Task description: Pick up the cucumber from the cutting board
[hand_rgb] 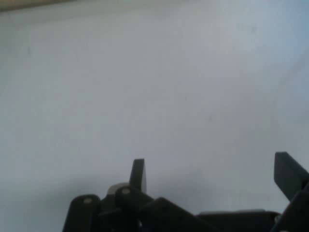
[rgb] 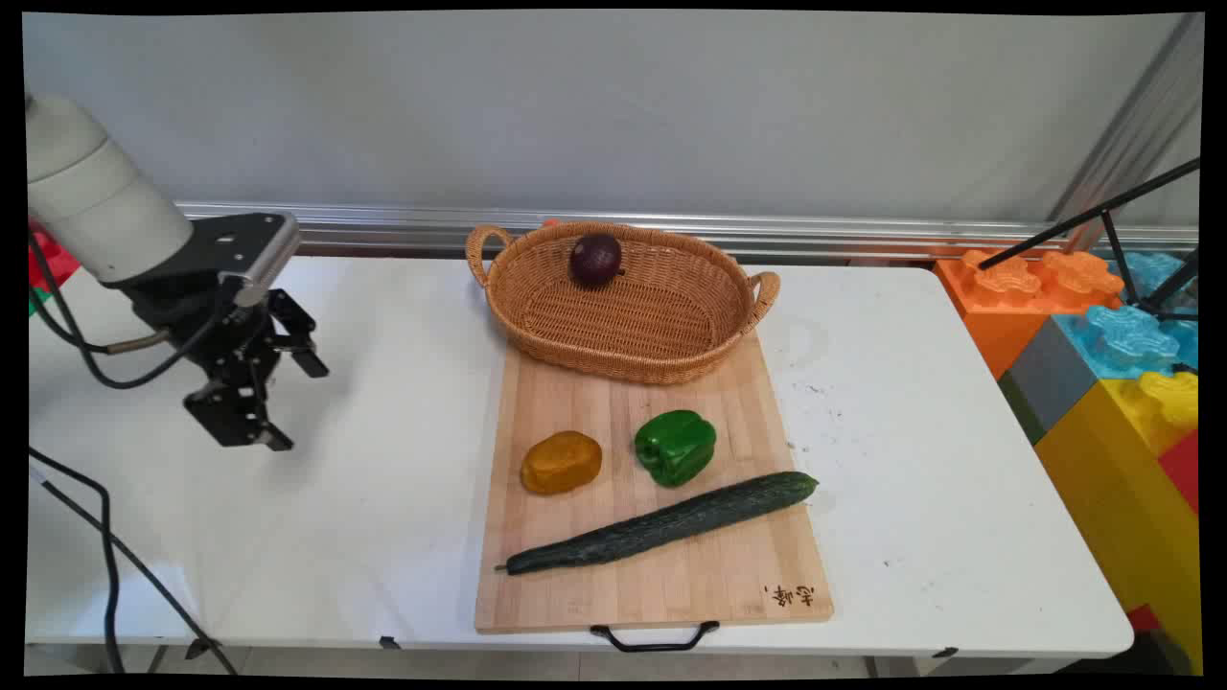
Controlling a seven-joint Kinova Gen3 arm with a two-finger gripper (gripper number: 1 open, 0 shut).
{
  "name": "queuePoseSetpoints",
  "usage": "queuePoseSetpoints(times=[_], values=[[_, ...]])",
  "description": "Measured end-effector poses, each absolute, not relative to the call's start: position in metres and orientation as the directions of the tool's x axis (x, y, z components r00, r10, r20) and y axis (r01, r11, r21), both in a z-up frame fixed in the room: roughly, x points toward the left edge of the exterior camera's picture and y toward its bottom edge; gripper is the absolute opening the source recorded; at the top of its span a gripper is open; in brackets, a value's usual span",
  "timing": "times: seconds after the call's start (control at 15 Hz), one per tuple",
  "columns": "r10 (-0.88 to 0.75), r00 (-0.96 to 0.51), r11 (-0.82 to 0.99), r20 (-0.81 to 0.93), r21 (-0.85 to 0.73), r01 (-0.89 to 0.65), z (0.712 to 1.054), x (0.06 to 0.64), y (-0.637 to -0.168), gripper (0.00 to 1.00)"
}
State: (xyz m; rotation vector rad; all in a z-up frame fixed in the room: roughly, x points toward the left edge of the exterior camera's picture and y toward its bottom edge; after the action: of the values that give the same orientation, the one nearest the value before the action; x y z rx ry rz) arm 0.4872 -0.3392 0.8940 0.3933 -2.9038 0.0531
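Note:
My black gripper (rgb: 288, 402) hangs open over the bare left part of the white table (rgb: 364, 498), holding nothing. In the hand view its two fingers (hand_rgb: 138, 175) stand wide apart above plain white tabletop (hand_rgb: 154, 96). To its right lies a wooden cutting board (rgb: 661, 585) carrying an orange-yellow lump (rgb: 562, 462), a green bell pepper (rgb: 676, 446) and a long dark cucumber (rgb: 661, 522). A wicker basket (rgb: 671, 359) rests at the board's far end with a dark purple round fruit (rgb: 596, 259) inside. The orange lump is the nearest item to the gripper.
Large coloured toy blocks (rgb: 1102, 335) stand off the table's right end, with a black tripod leg (rgb: 1093, 216) above them. Black cables (rgb: 105, 537) hang at the left. A metal rail (rgb: 863, 230) runs along the wall behind the table.

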Motion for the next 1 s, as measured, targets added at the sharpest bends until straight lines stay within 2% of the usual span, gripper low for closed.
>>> queuePoseSetpoints(times=[0.6, 1.0], values=[[-0.324, -0.84, 0.944, 0.434, 0.095, -0.315, 0.895, 0.399, -0.361, 1.0], [-0.426, -0.764, 0.902, 0.485, 0.168, -0.397, 0.887, 0.328, -0.381, 1.0]])
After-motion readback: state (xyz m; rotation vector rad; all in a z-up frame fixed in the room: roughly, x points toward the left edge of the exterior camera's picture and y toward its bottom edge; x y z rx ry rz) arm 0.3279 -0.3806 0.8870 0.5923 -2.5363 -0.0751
